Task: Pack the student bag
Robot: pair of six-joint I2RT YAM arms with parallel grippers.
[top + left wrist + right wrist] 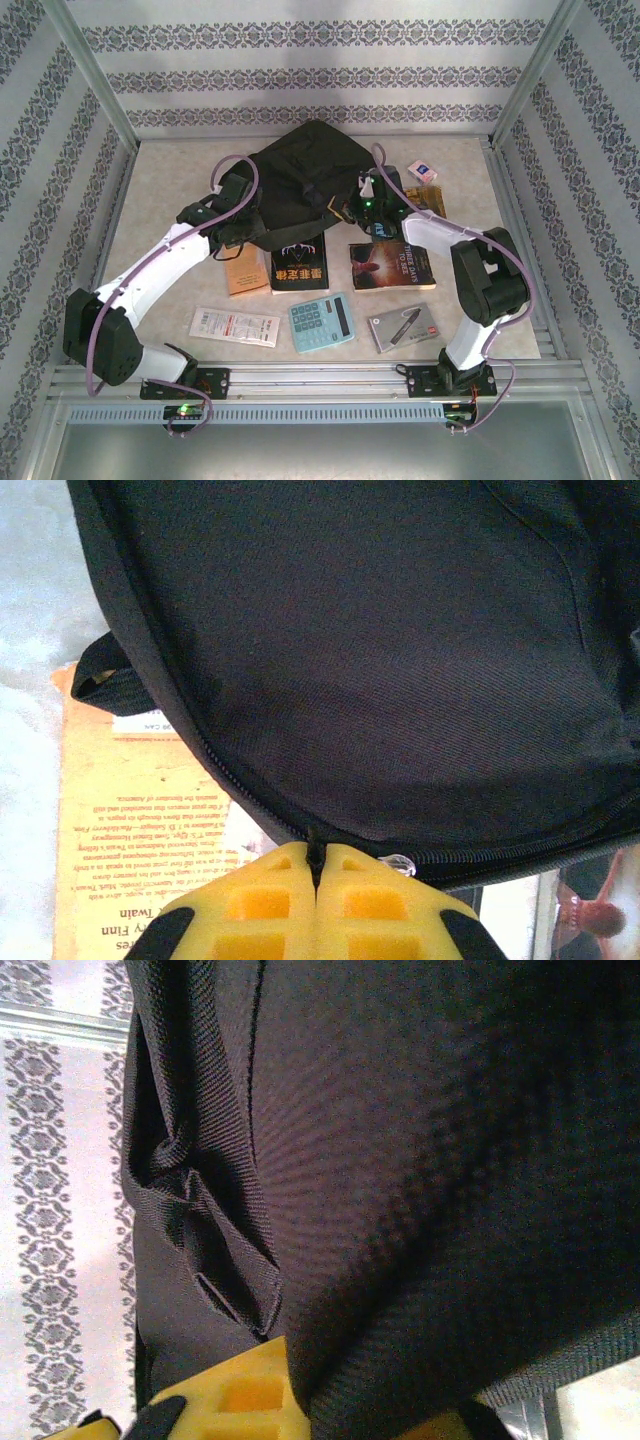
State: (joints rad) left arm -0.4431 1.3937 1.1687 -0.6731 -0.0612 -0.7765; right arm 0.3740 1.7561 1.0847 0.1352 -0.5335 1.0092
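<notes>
One big black bag (305, 170) lies in the far middle of the table (160, 180), with a row of books (298, 265) just in front of it. The left gripper (316, 875) is squeezed tight on the bag's zip edge (235, 785), right above an orange book (120, 820). The right gripper (350, 1410) has a thick fold of bag cloth pinched between its yellow fingers (240, 1390), on the bag's other side.

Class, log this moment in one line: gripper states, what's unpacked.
left gripper: shut on student bag zipper | right gripper: shut on student bag fabric | calculator: on table
</notes>
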